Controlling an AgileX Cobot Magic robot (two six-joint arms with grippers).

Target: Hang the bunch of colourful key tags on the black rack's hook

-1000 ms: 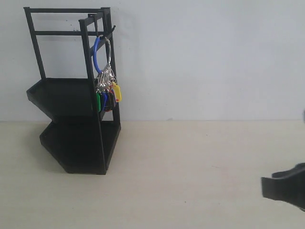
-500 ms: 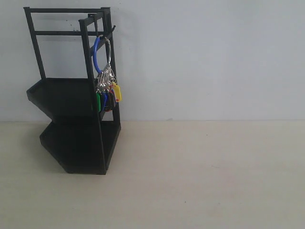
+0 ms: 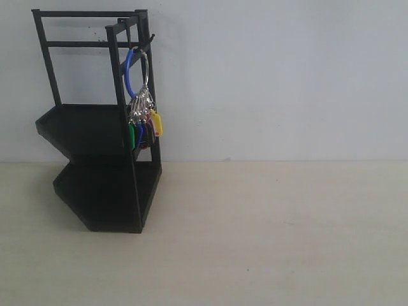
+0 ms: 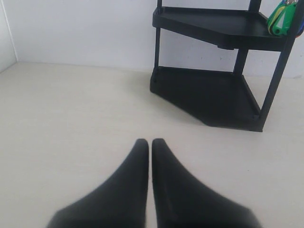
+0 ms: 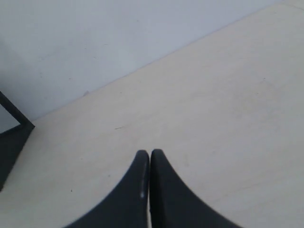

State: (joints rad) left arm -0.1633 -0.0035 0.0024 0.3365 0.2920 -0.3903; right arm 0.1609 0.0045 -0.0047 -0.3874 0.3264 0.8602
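The black rack [image 3: 95,127] stands at the left against the wall. The colourful key tag bunch [image 3: 143,121] hangs from the hook [image 3: 148,43] near the rack's top, by its silver ring and blue loop. Neither gripper appears in the exterior view. In the left wrist view my left gripper [image 4: 150,142] is shut and empty above the table, well away from the rack [image 4: 209,90]; a green edge of the tag bunch [image 4: 280,16] shows there. My right gripper [image 5: 150,153] is shut and empty over bare table, with a corner of the rack [image 5: 12,137] at the edge.
A pale wooden table [image 3: 268,236] spreads in front of a white wall [image 3: 274,76]. The rack's two shelves hold nothing that I can see.
The right gripper, seen at the exterior view's lower right edge two seconds ago, has left that view. The tag bunch and rack have not moved.
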